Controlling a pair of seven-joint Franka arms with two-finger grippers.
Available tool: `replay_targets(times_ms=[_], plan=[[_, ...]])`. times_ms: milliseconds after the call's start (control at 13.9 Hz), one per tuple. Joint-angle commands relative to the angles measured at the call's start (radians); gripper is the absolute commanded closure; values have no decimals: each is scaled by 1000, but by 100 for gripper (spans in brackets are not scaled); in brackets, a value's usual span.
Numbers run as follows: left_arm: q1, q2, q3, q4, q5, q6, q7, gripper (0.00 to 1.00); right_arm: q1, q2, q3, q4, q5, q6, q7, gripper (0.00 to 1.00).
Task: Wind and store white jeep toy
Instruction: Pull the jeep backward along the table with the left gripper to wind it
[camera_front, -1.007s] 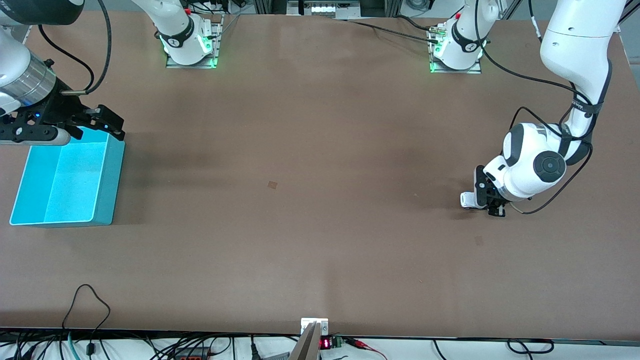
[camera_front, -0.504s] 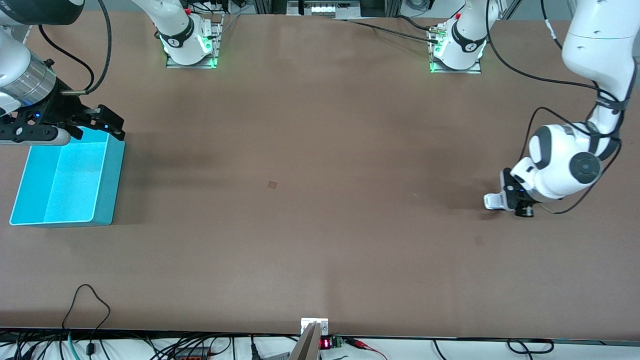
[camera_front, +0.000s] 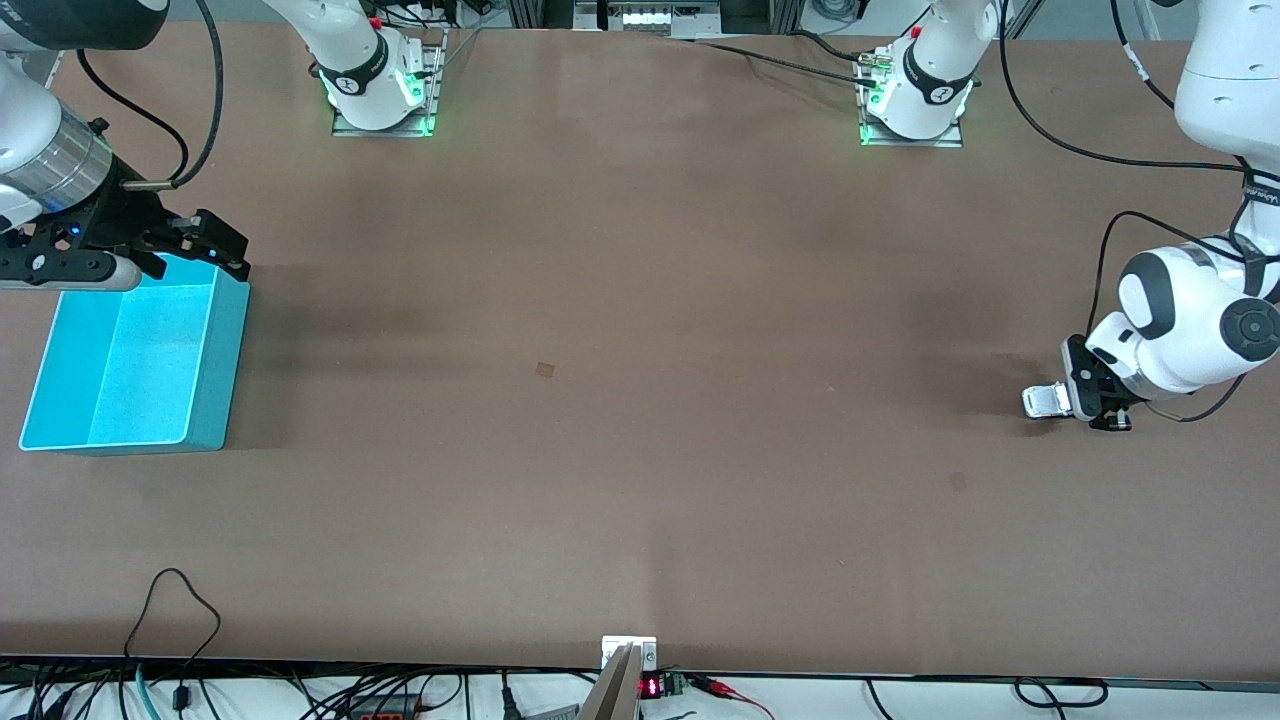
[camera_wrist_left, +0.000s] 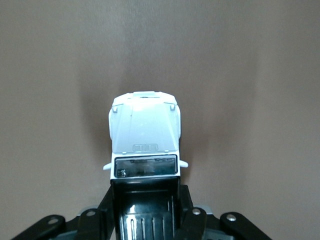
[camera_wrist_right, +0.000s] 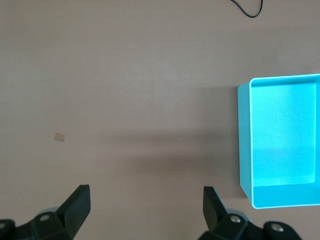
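**White jeep gripped low at the left arm's end: winding step in hand**

White jeep toy (camera_front: 1046, 401) sits clamped in the left gripper (camera_front: 1090, 408), at or just above the brown table (camera_front: 640, 400), toward the left arm's end. In the left wrist view the fingers (camera_wrist_left: 192, 220) pinch the black roof section of the toy (camera_wrist_left: 144, 145), bonnet pointing away from the wrist; we cannot tell whether the wheels touch the surface.

Right gripper (camera_front: 215, 245) hangs over the rim of the turquoise bin (camera_front: 225, 350) at the right arm's end of the table, fingers (camera_wrist_right: 77, 202) spread wide and holding nothing. That arm waits. The bin looks empty inside.

We judge this to be the winding stage: the toy is held low, as for dragging it along the table to load a pull-back spring. Storing is not yet done; jeep and bin are well apart, nearly the whole table between them.

Next move, as we read it: firm downward pressure so the wheels bite, then a clean release pointed at the bin, or a carry across and a handover. A crooked release risks the jeep missing the bin.
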Motion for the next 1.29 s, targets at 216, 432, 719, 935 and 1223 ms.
replay_targets(times_ms=[216,432,719,935,1223], plan=[[36,76,-6,40,24,0,96,82,3,-22,-1,-15,14,-6,7,0],[36,76,-6,40,24,0,96,81,3,-22,-1,-17,14,-6,7,0],[30,61,-15,42,24,-7,107,0,3,-23,-1,-17,14,-6,7,0],[26,45,-20,42,25,-11,125,0,3,-23,-1,-17,14,-6,9,0],[16,7,-26,42,21,-70,99,0,3,-23,-1,-17,14,-6,7,0]])
